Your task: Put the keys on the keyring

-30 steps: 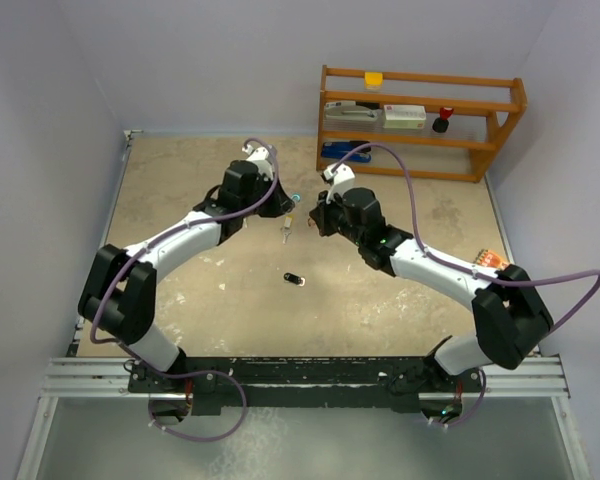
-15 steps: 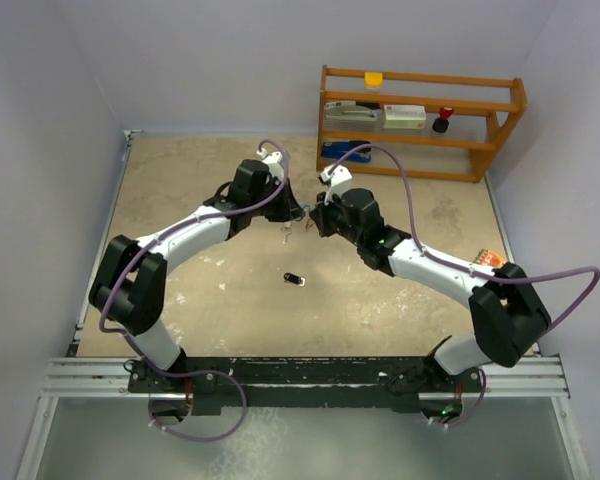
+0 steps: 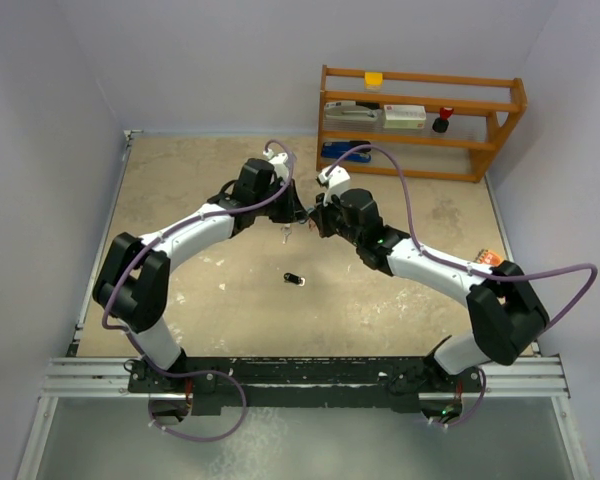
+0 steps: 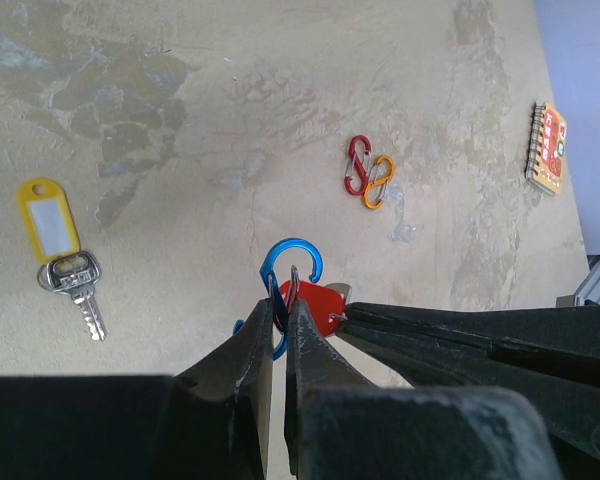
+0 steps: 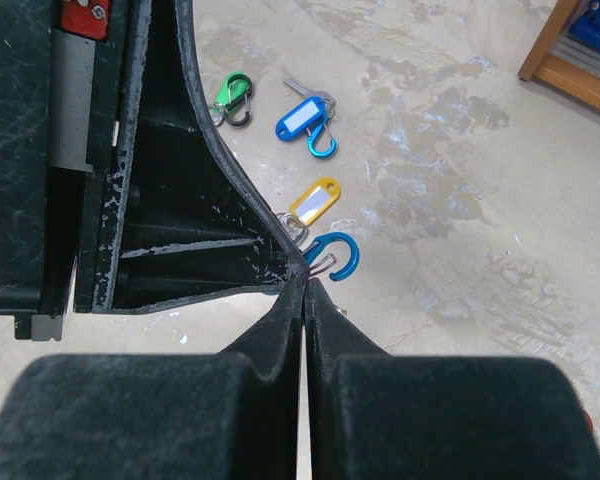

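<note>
My left gripper [image 4: 280, 305] is shut on a blue hook-shaped clip [image 4: 292, 250] and a thin metal ring beside it, held above the table. My right gripper [image 5: 305, 282] comes in from the right and is shut on the edge of the red key [image 4: 318, 305], which touches the ring. In the top view both grippers [image 3: 295, 212] [image 3: 314, 216] meet tip to tip at mid-table. A yellow-tagged key [image 4: 75, 280] lies on the table below. A blue-tagged key [image 5: 302, 118] lies farther off. A black key [image 3: 295, 280] lies nearer the bases.
Red and orange oval clips [image 4: 368, 175] lie on the table, and a green clip [image 5: 230, 95] lies near the blue-tagged key. A small notebook [image 4: 548, 148] lies at the right. A wooden shelf [image 3: 420, 120] stands at the back right.
My left gripper has moved right with the blue clip until it meets the right gripper's tip. The right gripper has shifted only slightly left.
</note>
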Motion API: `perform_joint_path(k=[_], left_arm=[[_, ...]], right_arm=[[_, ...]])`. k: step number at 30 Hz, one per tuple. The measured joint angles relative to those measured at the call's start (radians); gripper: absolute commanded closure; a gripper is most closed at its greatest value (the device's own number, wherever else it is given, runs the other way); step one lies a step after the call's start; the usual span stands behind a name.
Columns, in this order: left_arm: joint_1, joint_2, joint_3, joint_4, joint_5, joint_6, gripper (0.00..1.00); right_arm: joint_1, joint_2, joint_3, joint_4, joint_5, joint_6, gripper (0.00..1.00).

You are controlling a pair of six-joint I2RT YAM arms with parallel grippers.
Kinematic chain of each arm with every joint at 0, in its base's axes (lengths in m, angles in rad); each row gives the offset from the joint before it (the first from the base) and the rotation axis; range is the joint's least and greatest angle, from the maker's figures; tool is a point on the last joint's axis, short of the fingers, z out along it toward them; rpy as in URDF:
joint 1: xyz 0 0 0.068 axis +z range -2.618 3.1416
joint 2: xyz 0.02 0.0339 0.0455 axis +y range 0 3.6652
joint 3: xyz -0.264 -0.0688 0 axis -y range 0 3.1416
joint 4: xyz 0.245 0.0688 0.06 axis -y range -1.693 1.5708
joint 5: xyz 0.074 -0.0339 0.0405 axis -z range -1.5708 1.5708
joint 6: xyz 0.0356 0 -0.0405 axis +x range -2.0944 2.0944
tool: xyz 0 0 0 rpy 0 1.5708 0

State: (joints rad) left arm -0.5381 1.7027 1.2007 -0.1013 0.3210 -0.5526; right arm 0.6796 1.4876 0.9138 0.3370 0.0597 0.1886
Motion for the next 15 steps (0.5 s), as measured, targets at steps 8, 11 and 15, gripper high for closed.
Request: perform_joint_path(k=[8,11,15], left_arm=[[0.0,0.0,0.004,-0.021,0.006,0.015,1.0],[0.0,0.0,0.004,-0.023,0.011,0.016,1.0],[0.0,0.0,0.004,-0.029,0.018,0.019,1.0]], right_arm=[[0.0,0.02,0.0,0.0,0.001,-0.01,1.0],[-0.002,0.024,0.0,0.0,0.001,-0.013,1.0],[-0.006,0.027,0.0,0.0,0.001,-0.016,1.0]])
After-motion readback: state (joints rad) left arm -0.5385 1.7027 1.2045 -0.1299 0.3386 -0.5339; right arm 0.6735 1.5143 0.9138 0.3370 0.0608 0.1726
